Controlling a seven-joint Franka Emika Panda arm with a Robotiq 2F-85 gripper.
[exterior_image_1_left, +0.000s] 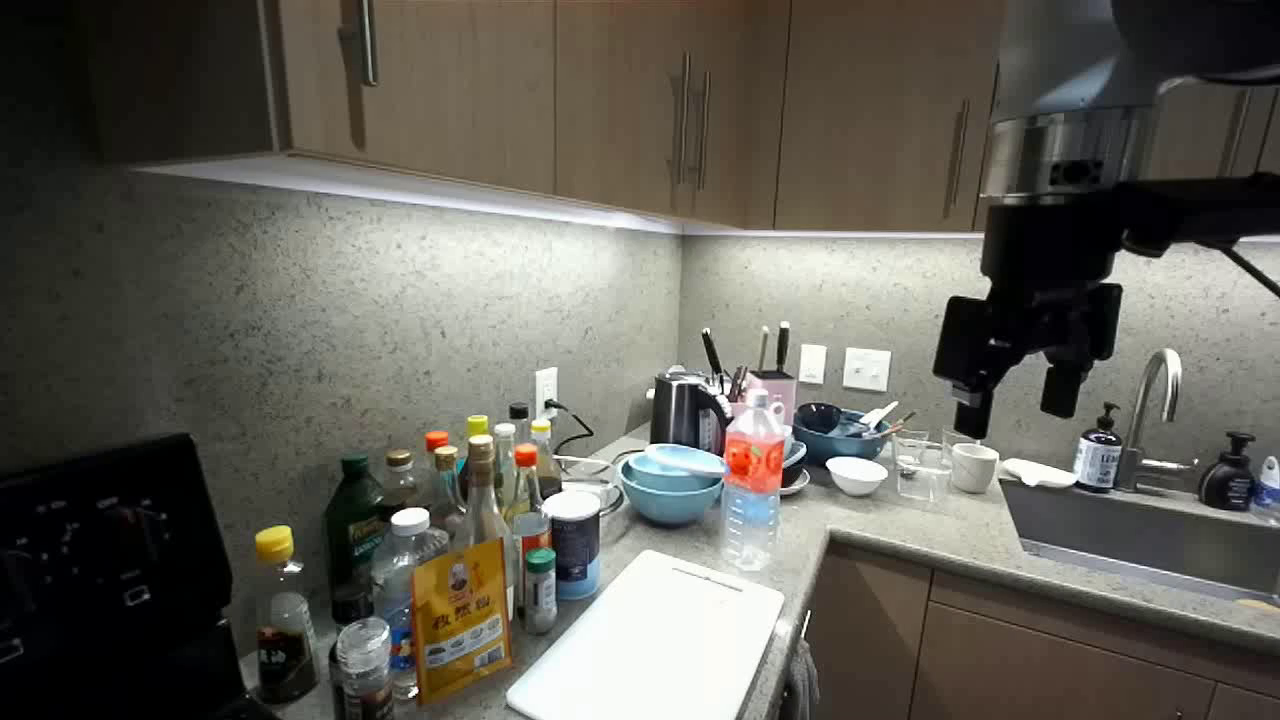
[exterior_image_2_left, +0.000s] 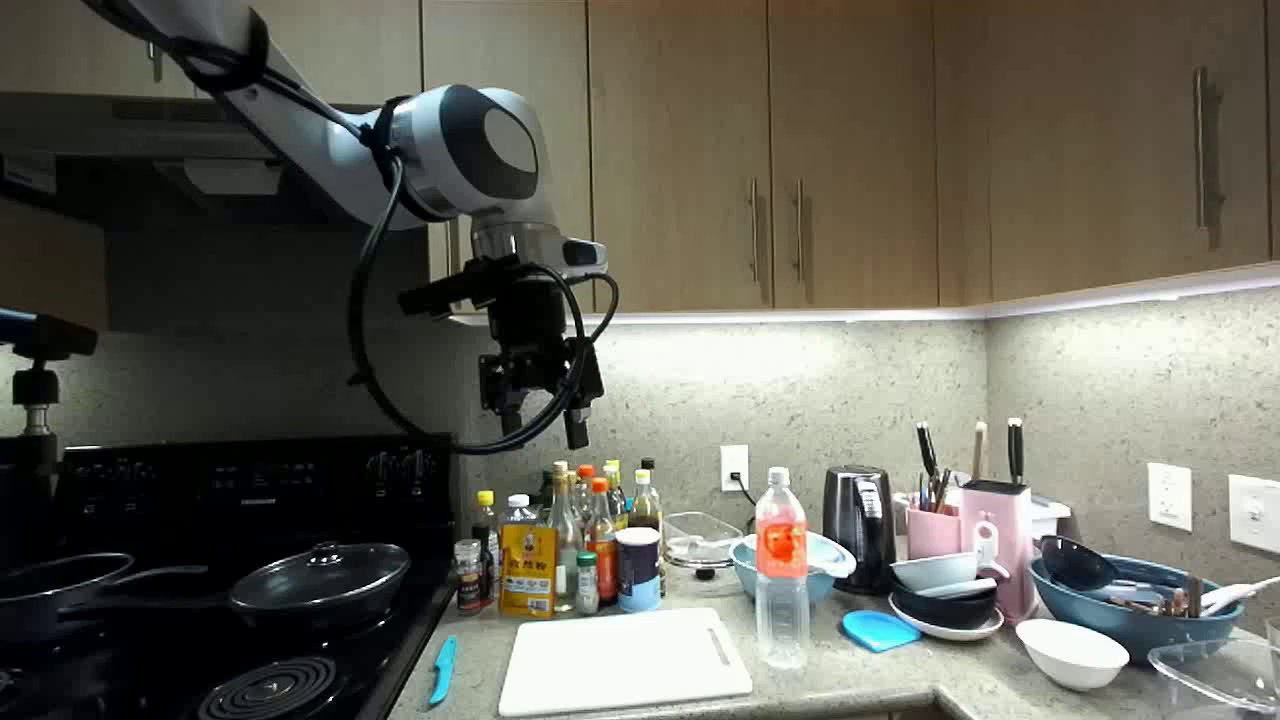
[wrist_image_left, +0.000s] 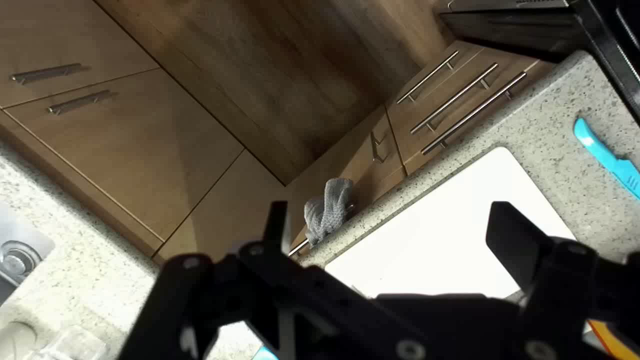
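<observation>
My gripper (exterior_image_1_left: 1016, 405) (exterior_image_2_left: 545, 425) (wrist_image_left: 389, 210) is open and hangs in the air, pointing down, with nothing between its fingers. It touches nothing. Below it on the counter lies a white cutting board (exterior_image_1_left: 660, 640) (exterior_image_2_left: 620, 665), which shows between the fingers in the wrist view (wrist_image_left: 440, 230). A blue knife (exterior_image_2_left: 443, 672) (wrist_image_left: 602, 150) lies beside the board. A clear plastic bottle with an orange-red label (exterior_image_1_left: 755, 460) (exterior_image_2_left: 783, 560) stands upright near the board. A yellow packet (exterior_image_1_left: 460, 625) (exterior_image_2_left: 527, 570) stands among several sauce bottles (exterior_image_2_left: 603, 540).
A black stove (exterior_image_2_left: 250, 510) holds a lidded pan (exterior_image_2_left: 320, 590). Blue bowls (exterior_image_1_left: 670, 490), a black kettle (exterior_image_1_left: 685, 410), a pink knife block (exterior_image_2_left: 995, 540) and a white bowl (exterior_image_2_left: 1072, 652) stand on the counter. A sink (exterior_image_1_left: 1150, 530) and upper cabinets (exterior_image_2_left: 680, 150) border the space.
</observation>
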